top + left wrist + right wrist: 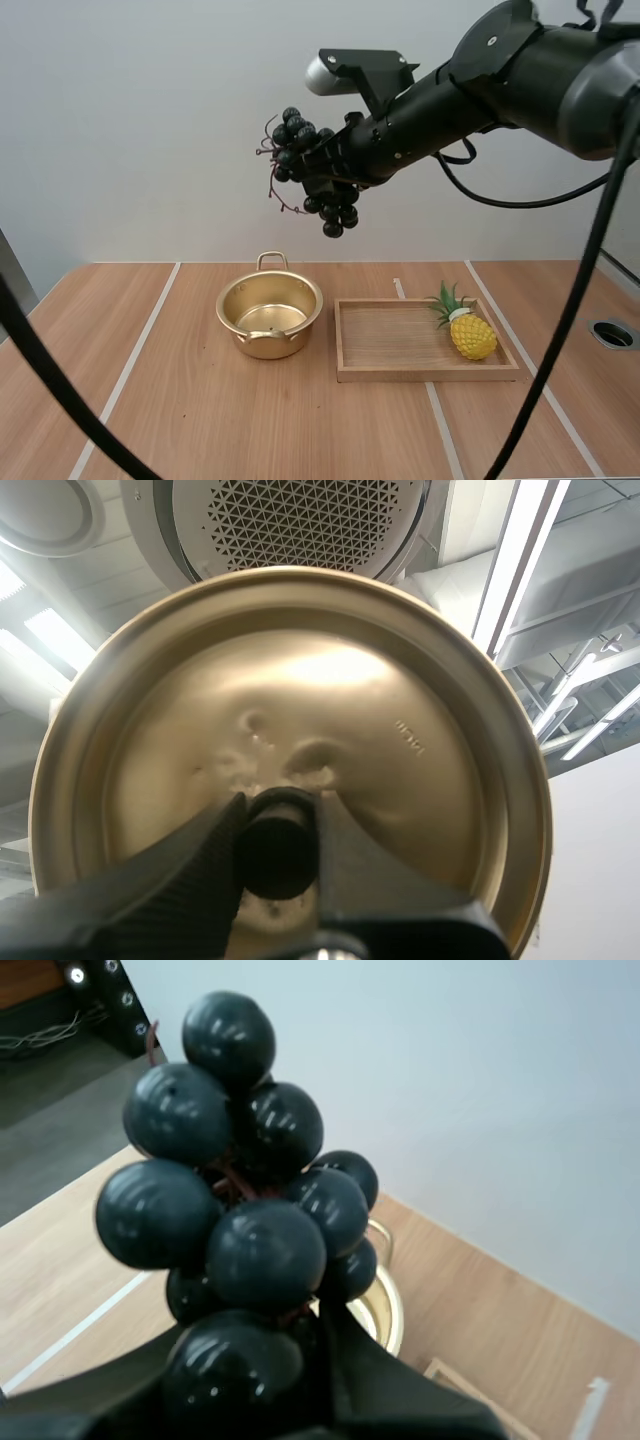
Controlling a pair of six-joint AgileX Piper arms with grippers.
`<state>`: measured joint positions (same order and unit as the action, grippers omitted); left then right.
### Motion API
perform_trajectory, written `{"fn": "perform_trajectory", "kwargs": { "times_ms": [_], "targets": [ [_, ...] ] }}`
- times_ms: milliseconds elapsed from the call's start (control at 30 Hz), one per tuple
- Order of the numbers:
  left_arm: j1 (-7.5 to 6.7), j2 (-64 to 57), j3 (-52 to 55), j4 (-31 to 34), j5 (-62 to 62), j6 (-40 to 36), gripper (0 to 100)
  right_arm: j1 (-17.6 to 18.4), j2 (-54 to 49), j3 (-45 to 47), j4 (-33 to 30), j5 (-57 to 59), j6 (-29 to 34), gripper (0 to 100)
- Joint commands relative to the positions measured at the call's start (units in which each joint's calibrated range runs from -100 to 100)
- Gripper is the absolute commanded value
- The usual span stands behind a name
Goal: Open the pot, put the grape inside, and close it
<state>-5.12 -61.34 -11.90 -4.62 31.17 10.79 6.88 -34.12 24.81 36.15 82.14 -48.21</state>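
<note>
A gold pot [269,316] stands open on the table, with nothing inside it. High above it hangs a bunch of dark grapes [310,170], and my right gripper [325,178] is shut on it. In the right wrist view the grapes [235,1220] bulge out past the fingers, and the pot's rim [385,1305] lies below them. My left gripper [278,845] is shut on the black knob [277,843] of the gold lid [290,750], whose outer face is turned to the camera.
A wooden tray [400,340] lies to the right of the pot and holds a yellow toy pineapple [468,328] at its right end. A round hole [612,334] sits in the table near the right edge.
</note>
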Motion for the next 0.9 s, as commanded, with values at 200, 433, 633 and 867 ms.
{"fn": "perform_trajectory", "kwargs": {
  "times_ms": [200,433,633,867],
  "targets": [
    [-0.13,-0.2,-0.2,-0.2,-1.4,-0.2,0,0.0,8.8,-0.5,6.1,0.2,-7.5,0],
    [-0.13,-0.2,-0.2,-0.2,-1.4,-0.2,0,0.5,17.7,-1.6,7.2,-0.7,-11.0,0],
    [-0.13,-0.2,-0.2,-0.2,-1.4,-0.2,0,2.9,24.1,-4.5,5.6,-0.9,-11.0,0],
    [-0.13,-0.2,-0.2,-0.2,-1.4,-0.2,0,6.2,28.7,-5.1,0.6,-8.3,-9.9,0]
  ]
}}
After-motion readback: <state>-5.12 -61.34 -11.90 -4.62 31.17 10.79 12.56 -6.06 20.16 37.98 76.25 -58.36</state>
